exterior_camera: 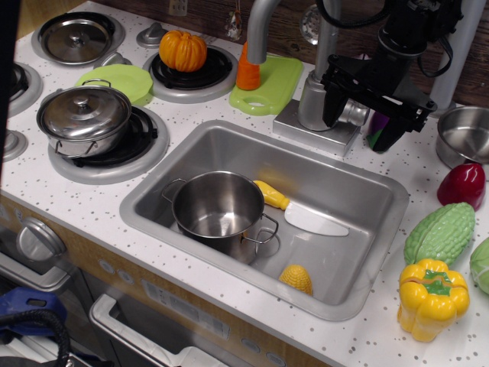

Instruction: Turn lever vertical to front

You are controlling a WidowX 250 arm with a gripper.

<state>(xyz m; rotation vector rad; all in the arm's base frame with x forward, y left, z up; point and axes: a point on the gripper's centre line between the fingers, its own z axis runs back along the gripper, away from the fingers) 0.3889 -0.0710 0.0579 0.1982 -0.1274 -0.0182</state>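
Observation:
The faucet body (313, 95) stands on a square base behind the sink, and its curved spout (260, 27) rises out of the top of the frame. The lever (355, 113) shows only as a short silver stub on the body's right side; its paddle end is hidden by the gripper. My black gripper (361, 121) comes down from the upper right. Its fingers (333, 107) point down and stand apart, one on each side of the lever stub. I cannot tell whether they touch it.
The sink (367, 229) holds a steel pot (218, 206), a toy knife (302, 214) and a corn piece (296, 278). A grey pole (458, 53) and a steel bowl (462, 136) stand right of the gripper, and a purple vegetable is partly hidden behind its right finger. A green board (267, 88) with a carrot (247, 69) lies to the left.

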